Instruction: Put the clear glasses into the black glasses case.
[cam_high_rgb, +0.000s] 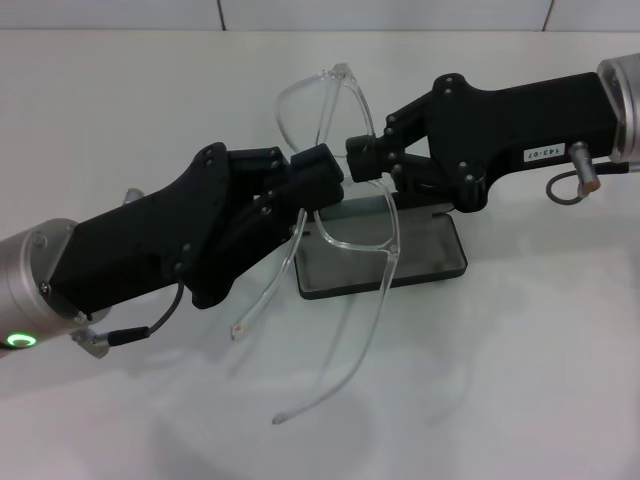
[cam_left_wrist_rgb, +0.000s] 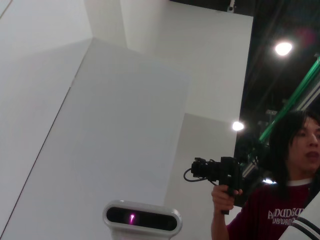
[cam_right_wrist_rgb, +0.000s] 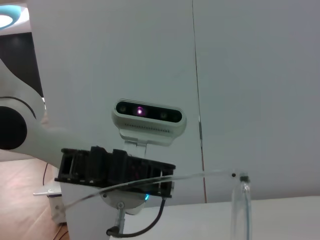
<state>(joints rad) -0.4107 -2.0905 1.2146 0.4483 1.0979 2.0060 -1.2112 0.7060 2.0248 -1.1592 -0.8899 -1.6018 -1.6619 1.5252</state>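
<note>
Nearest the robot in the head view, the two long thin arms of the clear glasses (cam_high_rgb: 340, 215) hang unfolded toward it, their tips well above the white surface (cam_high_rgb: 520, 380).

Farther out, both claws meet at the frame, which is held in the air and not resting on anything. The left claw (cam_high_rgb: 318, 180) comes in from the robot's left and is closed on the frame near the bridge. The right claw (cam_high_rgb: 368, 158) reaches in from the robot's right and is pinched shut on the frame just beside it, so the two nearly touch.

Behind and beneath the glasses lies the black glasses case (cam_high_rgb: 400, 262), open, its grey lining showing, its long side running left to right across the surface. The glasses stand roughly upright, one lens high and one low, so their long axis crosses the case's. My judgement is that the glasses must be turned level and their arms folded before being lowered; the case lies directly below, slightly toward the right arm.
</note>
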